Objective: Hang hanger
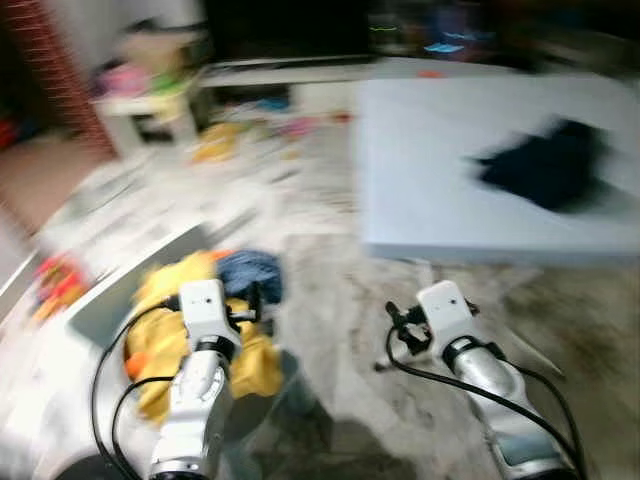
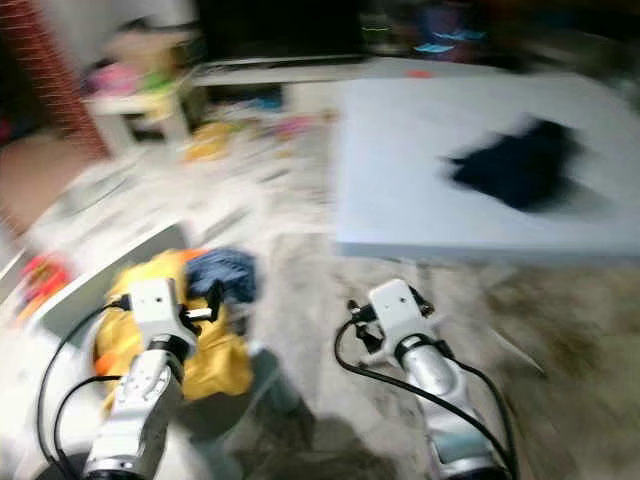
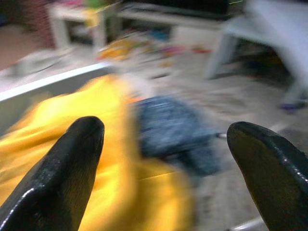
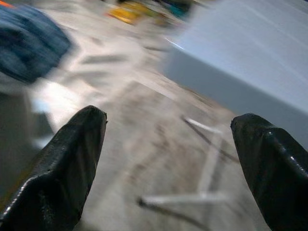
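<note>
Blurred view, both my grippers spread and empty.
My left gripper (image 3: 163,159) hangs over yellow cloth (image 3: 62,125); right gripper (image 4: 168,159) faces floor beside the grey table (image 1: 480,130).

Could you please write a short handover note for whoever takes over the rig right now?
The views are blurred; the robot seems to be moving.
Left claw: open, holding nothing, above the yellow clothes and blue garment heaped in the grey bin.
Right claw: open, holding nothing, over the floor near what looks like a white frame.
A dark garment lies on the white table.
Done: nothing picked up yet.
Left: pick up the hanger and hang it; I cannot make out a rail.
</note>
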